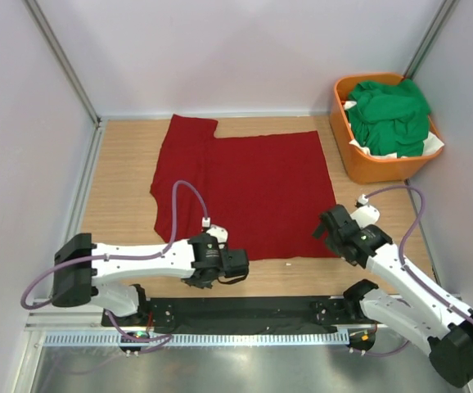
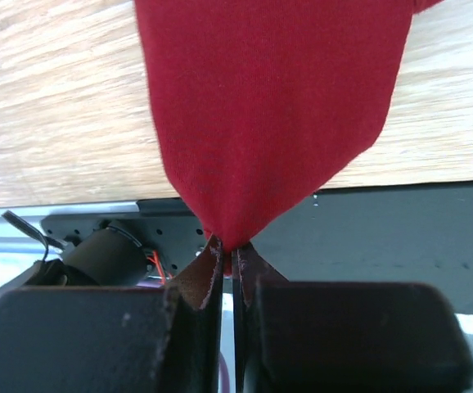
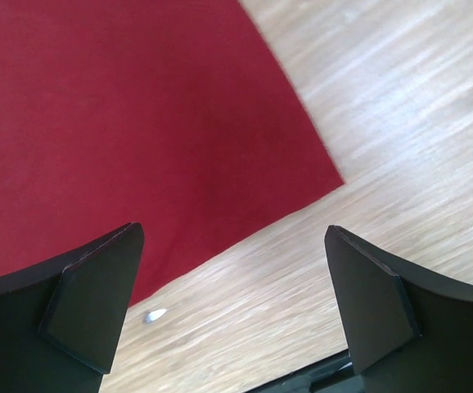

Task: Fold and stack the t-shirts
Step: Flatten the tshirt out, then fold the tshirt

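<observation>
Left wrist view: the left gripper [image 2: 228, 246] is pinched shut on the near hem of the dark red t-shirt [image 2: 269, 106], and the cloth fans away from it!
The shirt lies spread on the table [image 1: 130, 164], its near hem running across towards the right gripper [image 3: 232, 236]. That one hangs wide open and empty, with the near-right corner [image 3: 335, 182] just ahead of its fingers. Looks like the right arm's grab.
</observation>
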### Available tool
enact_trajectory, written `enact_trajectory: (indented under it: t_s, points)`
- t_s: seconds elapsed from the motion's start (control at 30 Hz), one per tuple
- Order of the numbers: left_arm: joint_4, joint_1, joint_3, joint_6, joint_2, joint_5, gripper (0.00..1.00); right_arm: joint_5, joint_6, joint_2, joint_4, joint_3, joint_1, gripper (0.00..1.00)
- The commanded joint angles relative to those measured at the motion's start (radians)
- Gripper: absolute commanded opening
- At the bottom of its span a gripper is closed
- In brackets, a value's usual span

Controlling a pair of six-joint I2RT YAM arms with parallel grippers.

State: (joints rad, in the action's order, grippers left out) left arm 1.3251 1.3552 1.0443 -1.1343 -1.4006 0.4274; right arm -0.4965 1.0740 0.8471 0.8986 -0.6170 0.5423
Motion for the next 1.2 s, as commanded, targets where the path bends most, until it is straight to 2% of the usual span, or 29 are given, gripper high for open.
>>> enact_trajectory:
  t_s: [0.0,0.2,0.3,0.43,0.53,0.57,0.6,0.8,0.87,0.9,0.97,1.0,1.17]
  points:
    - [-0.023,0.004,-0.007,0.033,-0.046,-0.015,0.03,0.057,0.008,-0.026,-0.073,0.054,-0.114,0.99]
    - [-0.13,0.004,-0.02,0.068,-0.087,-0.029,0.04,0.131,0.017,-0.048,-0.125,0.161,-0.212,0.83]
    - [-0.15,0.004,-0.023,0.087,-0.107,-0.026,0.04,0.17,0.012,-0.026,-0.162,0.194,-0.223,0.79]
    - [-0.159,0.004,-0.024,0.1,-0.133,-0.018,0.04,0.184,0.015,0.003,-0.196,0.22,-0.228,0.62]
    - [-0.167,0.001,-0.032,0.102,-0.127,-0.015,0.05,0.176,0.012,0.004,-0.213,0.24,-0.229,0.55]
    - [-0.167,0.001,-0.033,0.102,-0.123,-0.015,0.05,0.187,0.009,0.004,-0.237,0.247,-0.231,0.47]
    - [-0.168,-0.004,-0.035,0.103,-0.12,-0.016,0.05,0.188,0.01,0.003,-0.245,0.25,-0.229,0.45]
    - [-0.138,-0.011,-0.029,0.103,-0.1,-0.001,0.05,0.17,0.001,0.027,-0.263,0.238,-0.234,0.45]
    - [-0.123,-0.016,-0.027,0.103,-0.092,0.004,0.05,0.167,0.0,0.033,-0.267,0.237,-0.234,0.42]
    - [-0.116,-0.018,-0.026,0.102,-0.083,0.007,0.05,0.168,-0.002,0.03,-0.273,0.24,-0.235,0.3]
    - [-0.089,-0.021,-0.024,0.096,-0.071,0.016,0.05,0.18,-0.008,0.017,-0.286,0.249,-0.237,0.16]
    - [-0.075,-0.021,-0.023,0.094,-0.057,0.019,0.05,0.187,-0.012,-0.005,-0.285,0.249,-0.239,0.02]
    - [0.017,-0.021,-0.01,0.071,0.014,0.024,0.03,0.17,-0.016,-0.103,-0.141,0.177,-0.237,0.01]
